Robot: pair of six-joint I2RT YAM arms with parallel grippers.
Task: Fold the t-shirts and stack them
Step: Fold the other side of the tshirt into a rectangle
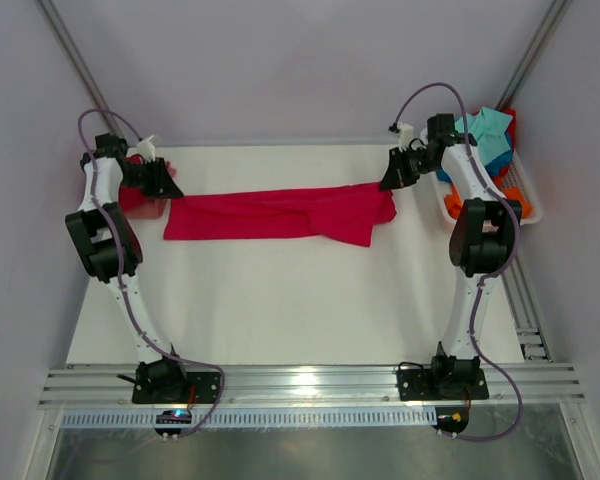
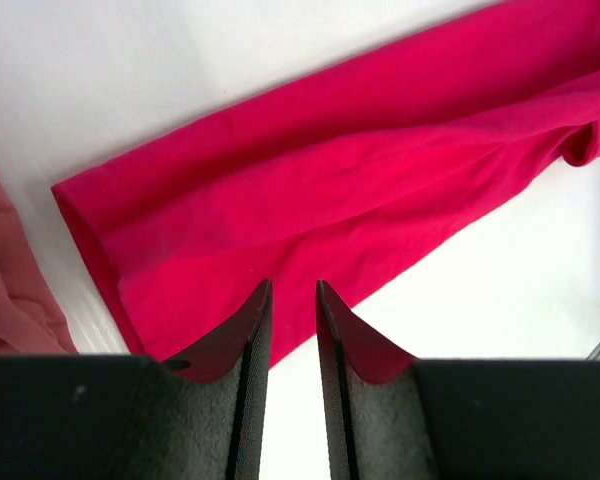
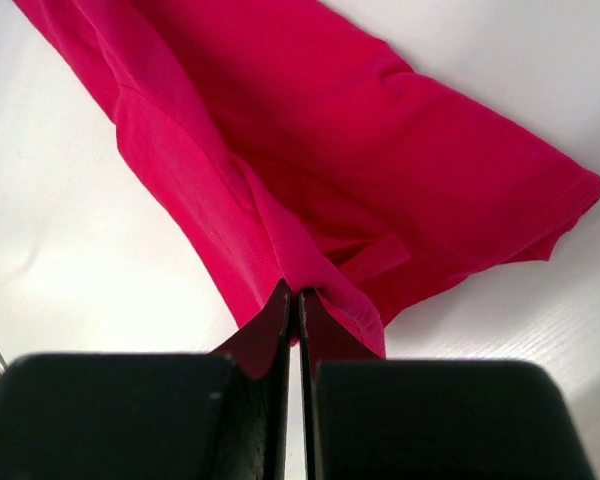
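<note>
A crimson-red t-shirt [image 1: 280, 213] lies folded into a long band across the far half of the white table. My left gripper [image 1: 168, 188] hovers at its left end. In the left wrist view that gripper [image 2: 292, 285] is open by a narrow gap, with the shirt's edge [image 2: 330, 170] showing between the finger tips and the table only nearer their base. My right gripper [image 1: 390, 183] is at the shirt's right end. The right wrist view shows it [image 3: 292, 290] shut on a pinch of the crimson cloth [image 3: 360, 160], which rises a little to the tips.
A salmon-pink t-shirt [image 1: 140, 203] [image 2: 10, 280] lies bunched at the table's left edge beneath the left arm. A white basket [image 1: 530, 208] at the far right holds a teal shirt [image 1: 485, 130], an orange one [image 1: 515, 195] and other cloth.
</note>
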